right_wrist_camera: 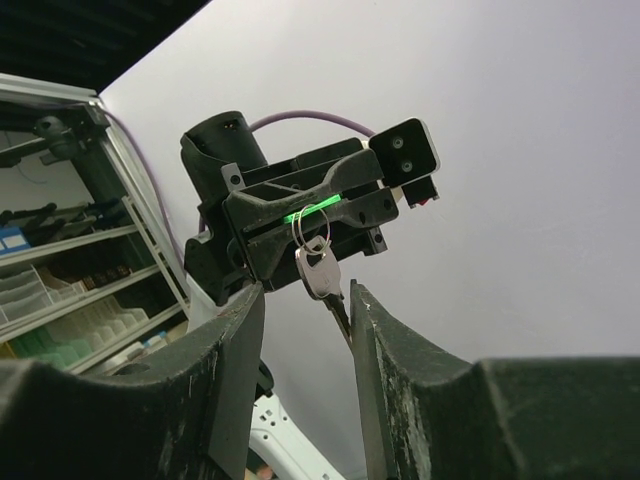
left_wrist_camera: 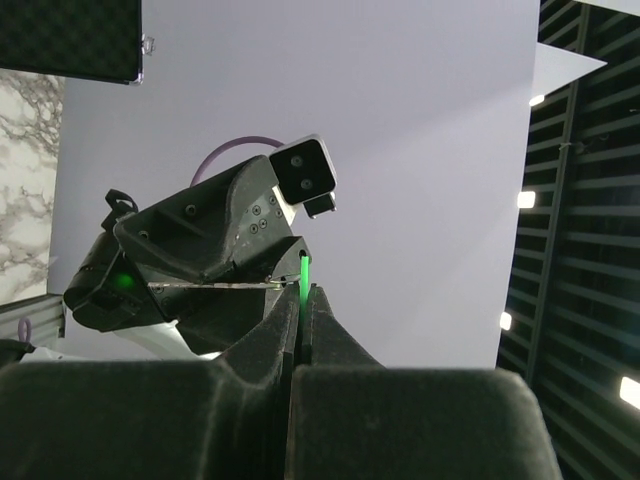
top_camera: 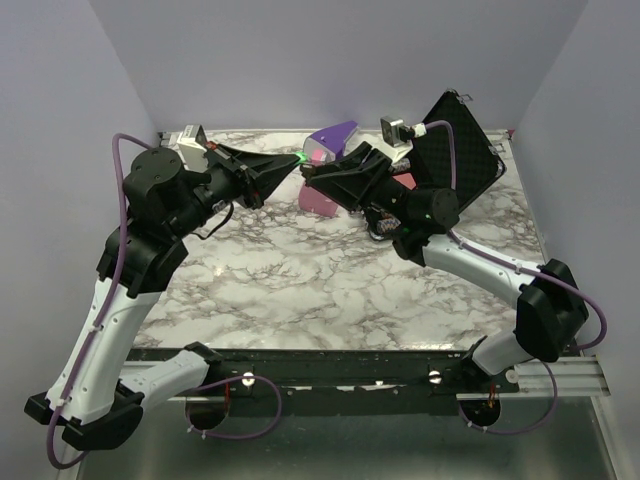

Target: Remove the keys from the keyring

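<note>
The keys hang in the air over the table's far edge. The green key is pinched in the fully closed left gripper, with the keyring and silver key dangling below. The right gripper is about half open, grips nothing and brackets the silver key. It should close squarely on that key's head, then work it round the ring gently. Both arms are raised, claws nose to nose.

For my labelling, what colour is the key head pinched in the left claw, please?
Bright green; the key head shows best in the left wrist view.
</note>
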Robot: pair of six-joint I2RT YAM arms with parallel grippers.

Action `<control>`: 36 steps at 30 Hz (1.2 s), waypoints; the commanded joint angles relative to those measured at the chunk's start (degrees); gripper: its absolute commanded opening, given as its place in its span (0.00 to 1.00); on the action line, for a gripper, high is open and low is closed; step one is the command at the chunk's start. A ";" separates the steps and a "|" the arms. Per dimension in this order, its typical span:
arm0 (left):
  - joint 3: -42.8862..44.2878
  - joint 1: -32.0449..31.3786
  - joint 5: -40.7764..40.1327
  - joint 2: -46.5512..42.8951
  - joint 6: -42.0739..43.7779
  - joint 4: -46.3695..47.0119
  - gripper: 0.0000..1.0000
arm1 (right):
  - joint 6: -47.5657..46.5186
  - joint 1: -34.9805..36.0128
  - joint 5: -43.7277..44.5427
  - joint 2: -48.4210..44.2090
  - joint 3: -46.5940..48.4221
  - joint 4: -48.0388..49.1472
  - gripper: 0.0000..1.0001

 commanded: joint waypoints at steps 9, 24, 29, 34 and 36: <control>-0.93 0.23 -2.21 -1.48 -0.94 1.78 0.00 | -0.22 0.59 1.08 1.30 2.67 2.28 0.42; -2.34 0.23 -3.35 -2.54 -0.85 1.52 0.00 | 0.57 0.59 -0.24 2.27 3.73 2.20 0.21; -3.21 0.23 -3.62 -3.15 -0.32 1.52 0.00 | 0.22 0.59 0.02 2.01 3.64 -0.34 0.15; -5.32 0.23 -4.23 -4.99 0.21 1.43 0.08 | -0.48 0.50 0.29 0.96 2.59 -4.30 0.06; -6.47 0.23 -4.93 -6.05 0.56 1.17 0.21 | -0.74 0.59 0.11 0.34 2.32 -7.02 0.02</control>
